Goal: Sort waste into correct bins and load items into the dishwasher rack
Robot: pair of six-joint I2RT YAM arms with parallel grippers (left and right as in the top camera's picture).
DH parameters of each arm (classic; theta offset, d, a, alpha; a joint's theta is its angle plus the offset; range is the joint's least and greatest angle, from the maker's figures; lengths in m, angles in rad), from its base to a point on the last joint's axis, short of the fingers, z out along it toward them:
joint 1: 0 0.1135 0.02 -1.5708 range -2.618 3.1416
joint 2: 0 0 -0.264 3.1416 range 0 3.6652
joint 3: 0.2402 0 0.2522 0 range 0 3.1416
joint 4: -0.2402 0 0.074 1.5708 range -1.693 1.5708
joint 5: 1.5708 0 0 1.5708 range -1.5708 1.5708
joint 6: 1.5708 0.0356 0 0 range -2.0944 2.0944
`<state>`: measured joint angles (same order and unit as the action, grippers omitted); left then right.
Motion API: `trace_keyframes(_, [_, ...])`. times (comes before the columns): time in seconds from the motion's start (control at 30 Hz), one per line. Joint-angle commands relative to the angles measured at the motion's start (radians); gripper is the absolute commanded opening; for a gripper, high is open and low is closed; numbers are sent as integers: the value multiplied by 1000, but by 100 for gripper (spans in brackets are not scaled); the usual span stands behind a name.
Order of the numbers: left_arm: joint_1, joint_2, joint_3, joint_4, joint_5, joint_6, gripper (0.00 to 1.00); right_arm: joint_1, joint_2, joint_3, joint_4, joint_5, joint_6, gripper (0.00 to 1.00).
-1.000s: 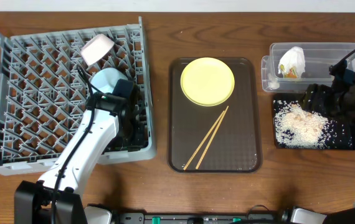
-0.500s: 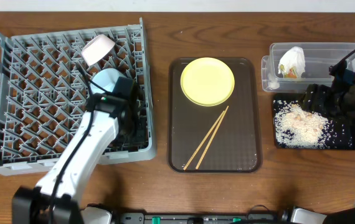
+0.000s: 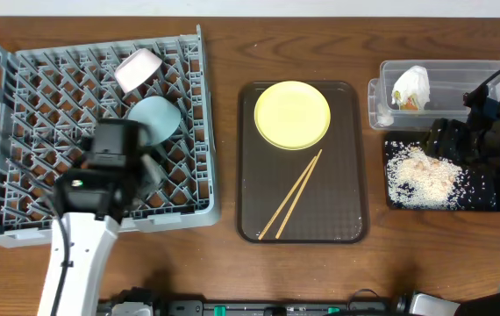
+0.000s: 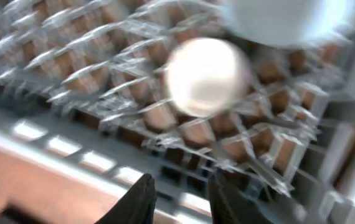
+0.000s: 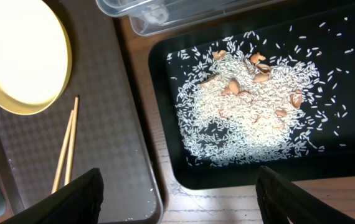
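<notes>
The grey dishwasher rack (image 3: 57, 132), a square lattice of upright pegs, fills the 9 o'clock side of the tabletop (image 3: 224, 105). At its 1 o'clock corner a white bowl (image 3: 138, 68) leans tilted between the pegs, and just at 5 o'clock from it a light blue bowl (image 3: 155, 116) stands on edge. The left end effector (image 4: 182, 196) hangs over the rack at 7 o'clock from the blue bowl, its fingers slightly parted with nothing between them; its wrist view is badly blurred. In the middle of the tabletop lies a dark brown serving tray (image 3: 346, 211) carrying a round yellow plate (image 3: 292, 115) at its 12 o'clock end. Below the plate a pair of wooden chopsticks (image 3: 291, 194) lies close together, slanting from 1 to 7 o'clock. At 3 o'clock a shallow black tray (image 3: 487, 204) holds a spread heap of whitish rice crumbs (image 5: 246, 106) with a few larger beige bits among them. Touching it at 12 o'clock, a clear tub (image 3: 469, 75) contains a crumpled white napkin (image 3: 413, 82) and a small coloured snack wrapper (image 3: 405, 104). The right end effector (image 5: 179, 186) hovers over the black tray, released and spread wide, grasping nothing.
</notes>
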<state>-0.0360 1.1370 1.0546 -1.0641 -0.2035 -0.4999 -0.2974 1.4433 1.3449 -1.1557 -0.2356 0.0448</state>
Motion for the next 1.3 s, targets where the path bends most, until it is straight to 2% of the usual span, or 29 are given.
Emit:
trace_keyframes(0.0, [137, 0, 7, -22, -48, -138, 26, -3, -3, 14, -1, -8, -1, 76])
trace_keyframes(0.07, [221, 0, -4, -30, -40, -161, 14, -3, -3, 14, -1, -8, -1, 76])
trace_keyframes(0.13, [303, 2, -6, -38, -27, -164, 11, -3, -3, 14, -1, -8, -1, 76])
trace_keyframes(0.4, [616, 11, -6, -37, -14, -164, 6, -3, -3, 14, -1, -8, -1, 77])
trace_keyframes(0.53, [723, 39, -6, -38, -15, -192, 6, -3, -3, 14, -1, -8, -1, 77])
trace_keyframes(0.93, [901, 246, -6, 62, -18, -239, 6, -3, -3, 14, -4, -8, -1, 77])
trace_keyframes(1.27, [936, 417, -6, 180, -11, -237, 6, -3, -3, 14, -7, -8, -1, 77])
